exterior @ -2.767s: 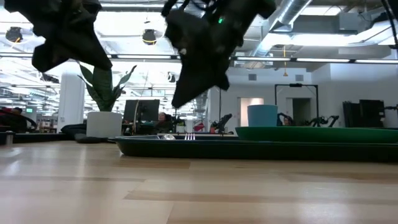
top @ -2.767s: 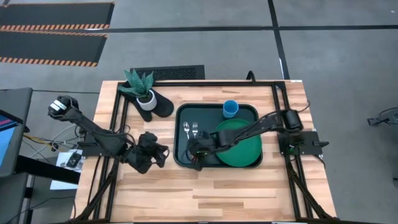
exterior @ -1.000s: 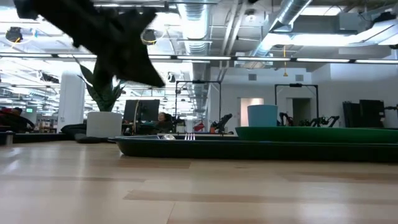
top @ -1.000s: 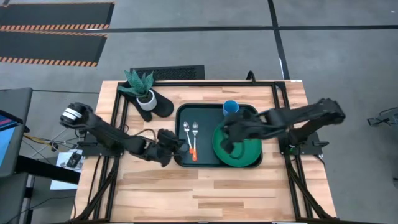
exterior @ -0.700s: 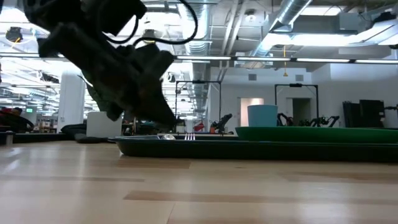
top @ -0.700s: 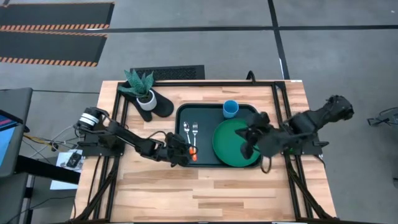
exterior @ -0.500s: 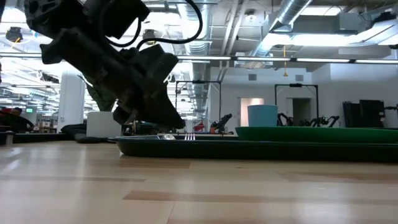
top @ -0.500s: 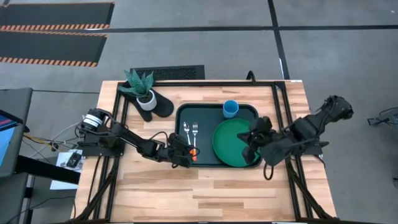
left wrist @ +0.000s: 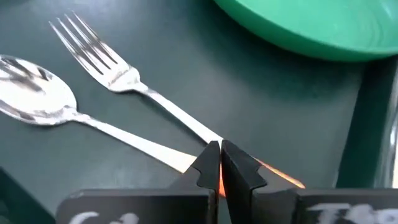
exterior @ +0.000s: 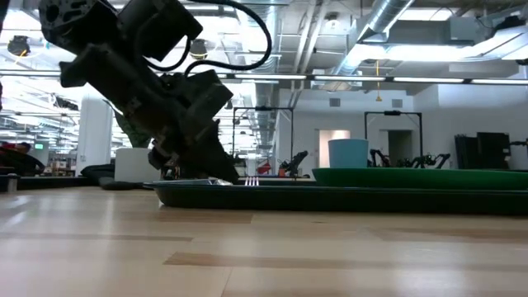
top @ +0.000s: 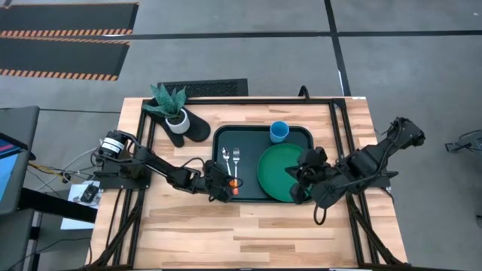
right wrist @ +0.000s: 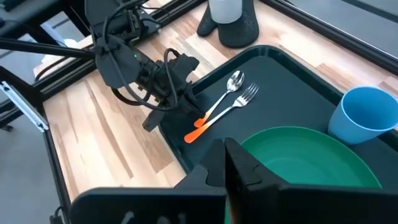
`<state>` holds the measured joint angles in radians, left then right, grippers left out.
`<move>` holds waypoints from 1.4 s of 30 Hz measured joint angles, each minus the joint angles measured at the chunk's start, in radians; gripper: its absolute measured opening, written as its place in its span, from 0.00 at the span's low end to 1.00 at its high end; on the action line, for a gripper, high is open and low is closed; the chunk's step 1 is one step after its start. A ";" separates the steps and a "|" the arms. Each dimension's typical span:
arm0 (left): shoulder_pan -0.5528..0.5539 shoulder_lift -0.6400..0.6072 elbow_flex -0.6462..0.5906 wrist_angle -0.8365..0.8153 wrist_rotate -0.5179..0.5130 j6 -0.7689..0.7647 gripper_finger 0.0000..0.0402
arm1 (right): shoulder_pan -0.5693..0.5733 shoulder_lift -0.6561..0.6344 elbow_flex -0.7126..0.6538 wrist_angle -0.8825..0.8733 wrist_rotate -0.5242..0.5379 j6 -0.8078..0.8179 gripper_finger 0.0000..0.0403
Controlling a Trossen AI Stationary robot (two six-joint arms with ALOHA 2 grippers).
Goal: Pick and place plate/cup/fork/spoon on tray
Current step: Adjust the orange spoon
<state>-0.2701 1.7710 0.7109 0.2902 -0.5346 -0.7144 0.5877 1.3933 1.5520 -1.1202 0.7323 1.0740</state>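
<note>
Dark green tray [top: 219, 143] sits on the wooden bench [top: 248, 233], carrying all four items. Well below the right end effector [top: 300, 181], whose fingers are pressed together, lies the green plate [top: 277, 172]; the blue cup [top: 279, 132] stands beyond it. The left end effector [top: 223, 188], fingers together, is low over the orange handle ends of the fork [top: 236, 159] and spoon [top: 226, 156], which lie side by side ahead of it.

Green plate [top: 280, 172], light-blue cup [top: 279, 132], dark tray [top: 252, 137], orange-handled fork [top: 235, 162] and spoon [top: 226, 159]
</note>
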 joint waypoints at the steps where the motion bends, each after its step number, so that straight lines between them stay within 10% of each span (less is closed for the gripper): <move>1: -0.002 0.000 0.000 -0.004 -0.001 -0.001 0.00 | 0.000 0.000 0.000 0.000 0.000 0.000 0.02; 42: -0.078 0.047 0.000 0.016 0.073 -0.136 0.00 | 0.000 0.000 0.000 0.006 -0.003 -0.009 0.02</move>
<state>-0.3481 1.8181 0.7113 0.3061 -0.4619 -0.8500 0.5877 1.3933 1.5521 -1.1141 0.7288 1.0653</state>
